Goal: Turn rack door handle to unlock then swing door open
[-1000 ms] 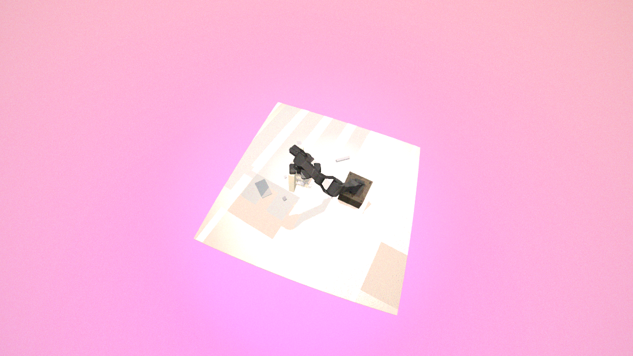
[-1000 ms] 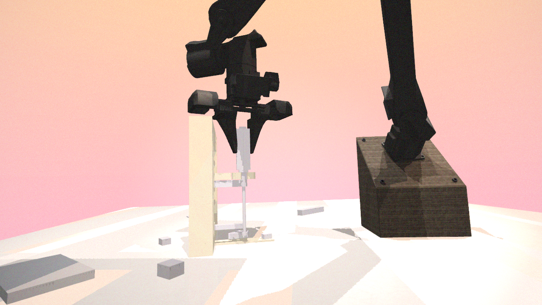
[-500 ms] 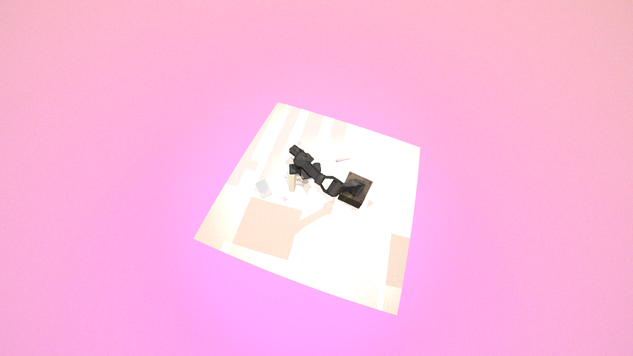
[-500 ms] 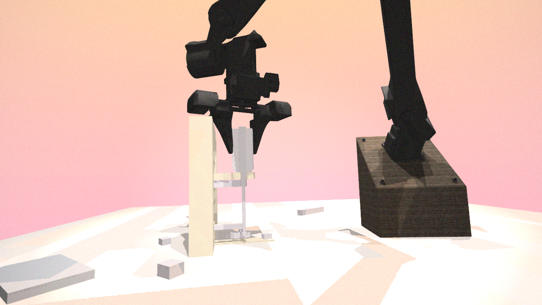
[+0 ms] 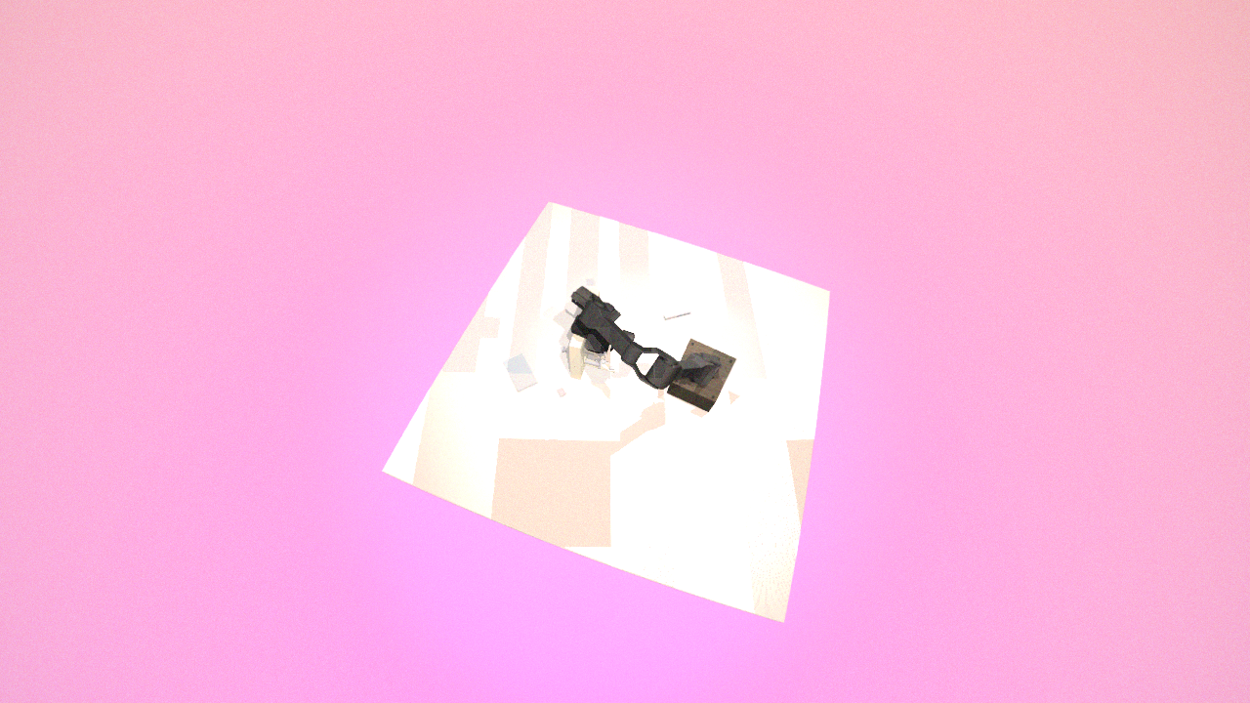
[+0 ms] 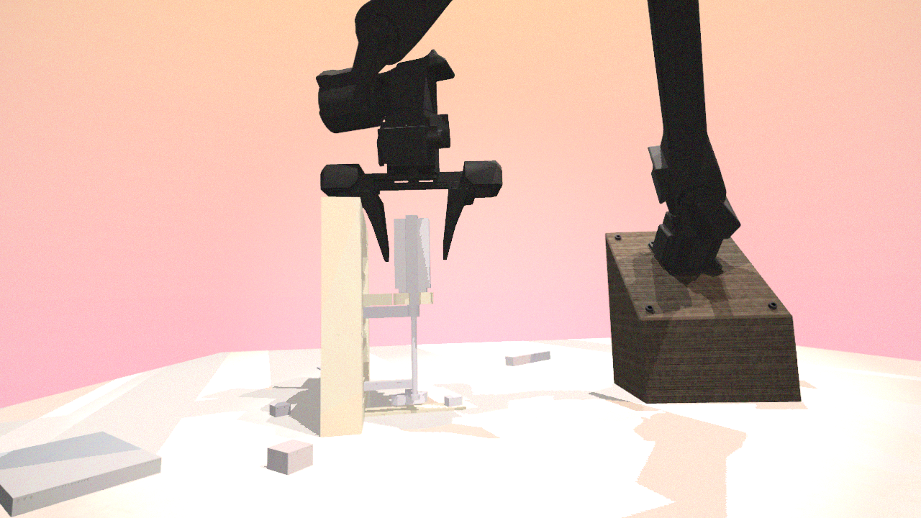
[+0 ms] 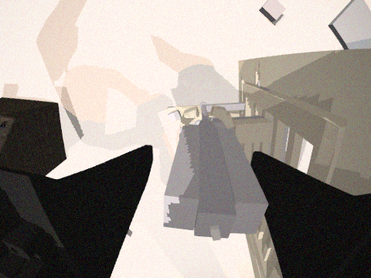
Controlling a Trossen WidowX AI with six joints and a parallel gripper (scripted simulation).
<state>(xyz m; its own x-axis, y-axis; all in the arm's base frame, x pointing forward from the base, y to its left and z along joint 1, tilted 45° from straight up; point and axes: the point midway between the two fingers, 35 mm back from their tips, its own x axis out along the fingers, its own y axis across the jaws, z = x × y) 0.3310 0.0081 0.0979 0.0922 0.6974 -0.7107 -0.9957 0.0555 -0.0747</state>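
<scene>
from here, a flat gray slab (image 6: 77,470) (image 7: 355,23) (image 5: 520,372) lies leftmost, then a small block (image 6: 289,456) (image 7: 273,9) (image 5: 561,392), then the cream rack frame (image 6: 341,315) (image 7: 309,69) (image 5: 575,358). beside it the upright gray handle (image 6: 411,254) (image 7: 214,174) stands between the wide-open jaws of the black gripper (image 6: 416,259) (image 7: 202,156), gaps showing on both sides. farther right, the arm's wooden base (image 6: 714,360) (image 7: 35,135) (image 5: 690,399).

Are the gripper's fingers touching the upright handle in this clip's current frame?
Apart. The exterior view shows background on both sides of the upright handle, between it and each finger of the open gripper.
</scene>
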